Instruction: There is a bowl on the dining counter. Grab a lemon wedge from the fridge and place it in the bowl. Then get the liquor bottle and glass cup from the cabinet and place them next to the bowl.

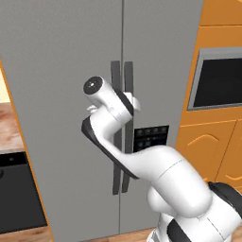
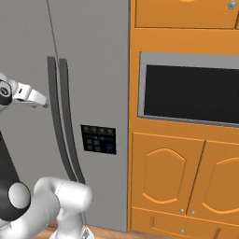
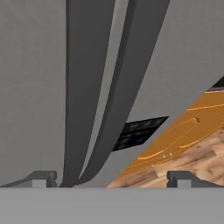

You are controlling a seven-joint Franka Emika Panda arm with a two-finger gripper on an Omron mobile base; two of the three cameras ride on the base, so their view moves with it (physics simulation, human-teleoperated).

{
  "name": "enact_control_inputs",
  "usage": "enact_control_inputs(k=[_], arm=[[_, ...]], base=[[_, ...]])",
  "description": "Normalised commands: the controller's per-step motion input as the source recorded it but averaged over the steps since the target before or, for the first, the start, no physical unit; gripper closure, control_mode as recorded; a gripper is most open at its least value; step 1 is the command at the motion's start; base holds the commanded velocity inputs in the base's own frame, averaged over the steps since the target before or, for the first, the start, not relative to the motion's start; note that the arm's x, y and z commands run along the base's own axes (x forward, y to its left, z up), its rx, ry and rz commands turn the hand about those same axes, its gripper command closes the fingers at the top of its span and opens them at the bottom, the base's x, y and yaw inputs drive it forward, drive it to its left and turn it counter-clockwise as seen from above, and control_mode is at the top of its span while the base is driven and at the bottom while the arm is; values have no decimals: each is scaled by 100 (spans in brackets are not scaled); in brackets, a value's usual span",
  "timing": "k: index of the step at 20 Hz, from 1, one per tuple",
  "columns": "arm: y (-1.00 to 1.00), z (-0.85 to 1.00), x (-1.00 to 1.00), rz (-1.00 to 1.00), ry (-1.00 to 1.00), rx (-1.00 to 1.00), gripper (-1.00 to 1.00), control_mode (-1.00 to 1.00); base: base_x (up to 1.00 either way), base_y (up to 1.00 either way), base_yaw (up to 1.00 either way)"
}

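The tall grey fridge [image 1: 61, 71] [image 2: 93, 56] [image 3: 30, 87] stands right ahead with both doors shut. Two long dark handles [image 1: 122, 75] [image 2: 58, 102] [image 3: 87, 87] run down its middle seam. My gripper [image 3: 113, 179] [image 2: 41, 101] is open and just in front of these handles at about mid-height. In the hand view both handles pass between the fingertips [image 3: 43, 178], close to the left one, and nothing is held. The bowl, dining counter, lemon wedge, liquor bottle and glass cup are out of view.
A dark control panel [image 1: 151, 137] [image 2: 98, 138] sits on the right fridge door. Right of the fridge is an orange wooden wall unit with a built-in oven [image 1: 222, 82] [image 2: 191, 88] and arched doors [image 2: 165, 175] below. A counter [image 1: 7, 127] lies left.
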Motion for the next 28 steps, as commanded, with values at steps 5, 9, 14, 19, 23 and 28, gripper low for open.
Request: enact_control_inputs(k=[5, 9, 14, 19, 23, 28], arm=[[-10, -12, 27, -6, -1, -4, -100, -100], [-17, -23, 28, -2, -5, -3, -100, -100], [-5, -24, 28, 0, -13, 0, -100, -100], [0, -14, 26, 0, -11, 0, -100, -100], [-2, -8, 29, 0, -3, 0, -100, -100], [-12, -7, 25, -2, 0, -1, -100, -100]], base=[[0, 0, 0], [0, 0, 0], [0, 0, 0], [0, 0, 0], [0, 0, 0], [0, 0, 0]])
